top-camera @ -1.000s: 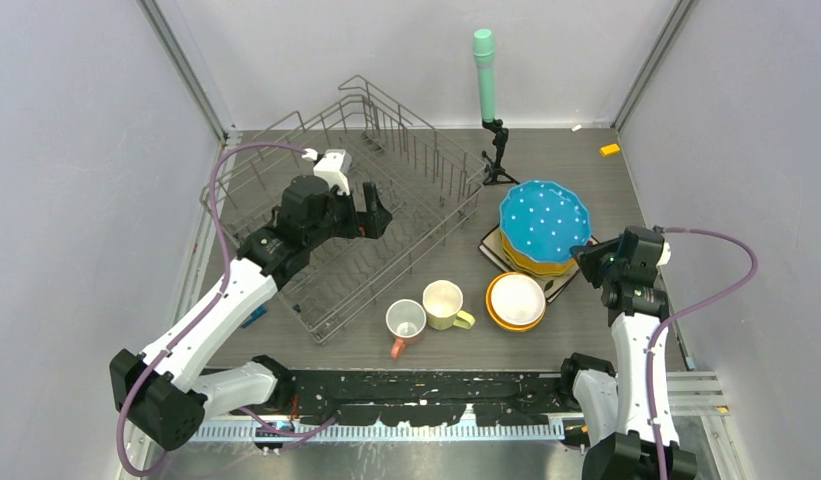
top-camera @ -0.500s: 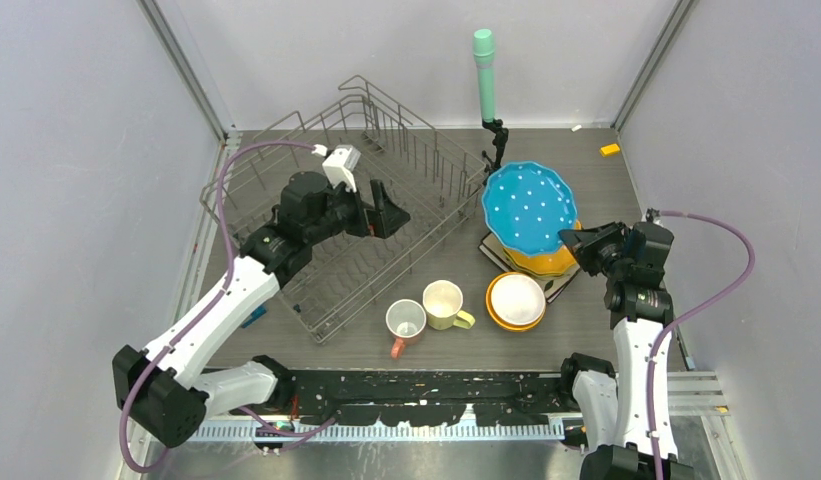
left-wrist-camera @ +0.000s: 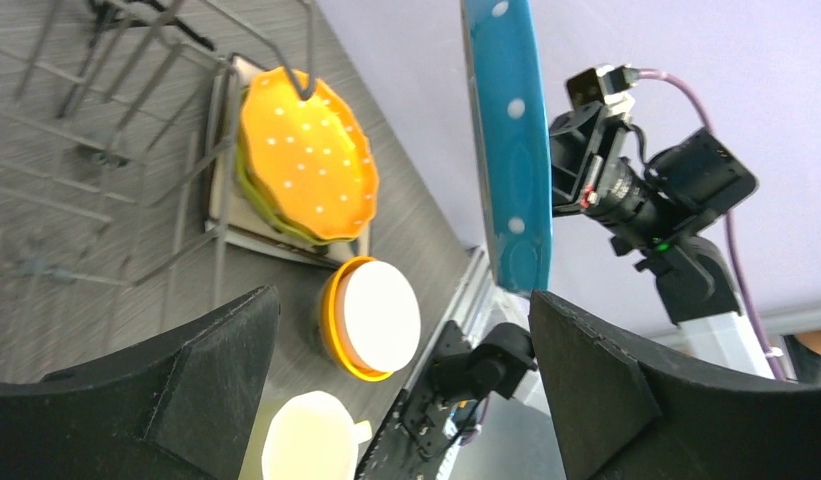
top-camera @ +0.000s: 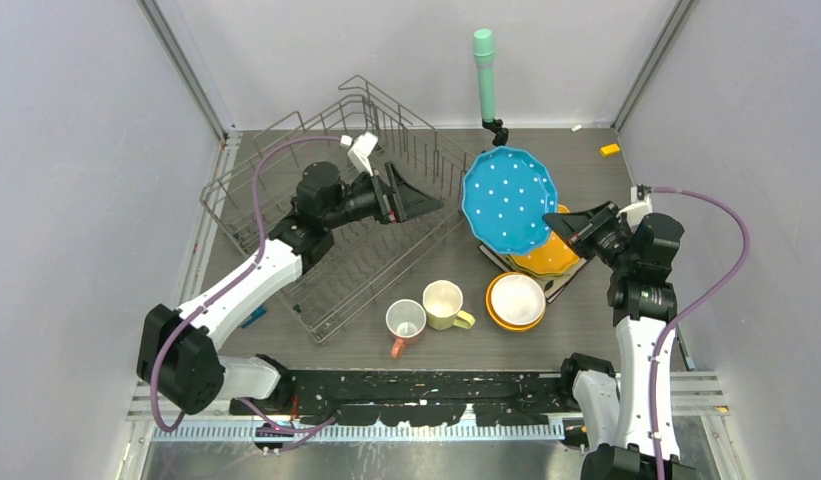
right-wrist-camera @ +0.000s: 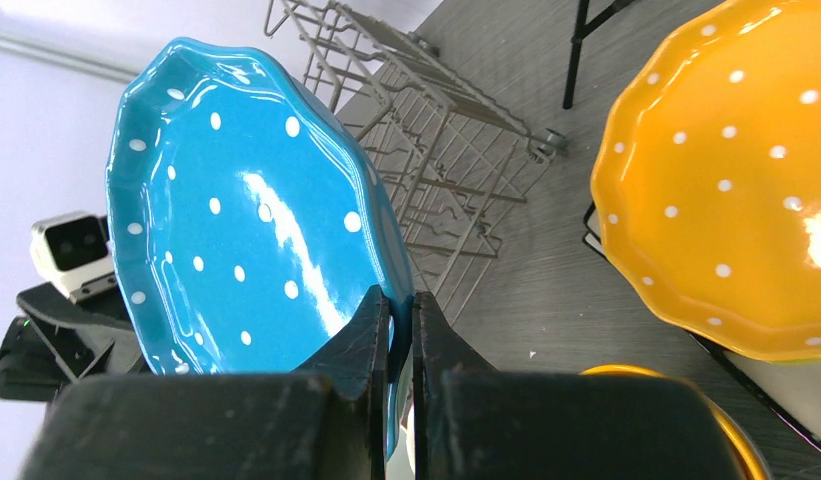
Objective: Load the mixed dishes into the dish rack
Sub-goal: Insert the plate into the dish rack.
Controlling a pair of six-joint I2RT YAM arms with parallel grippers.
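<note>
My right gripper is shut on the rim of the dotted blue plate. It holds the plate tilted partway above the table, between the dish rack and the stack. My left gripper stands open over the rack's right side, facing the plate's edge and holding nothing. The orange plate tops the stack on a white square plate. Near the front sit a white bowl inside an orange bowl, a pale-yellow mug and a white mug with a pink handle.
A green-topped cylinder on a black tripod stands just behind the lifted plate. A small orange piece lies at the far right. A small blue item lies by the rack's near-left corner. Grey walls close in three sides.
The right gripper lifted the blue plate off the stack, tilted it partway and carried it left toward the rack. The left arm swung right across the rack toward it, jaws still open.
</note>
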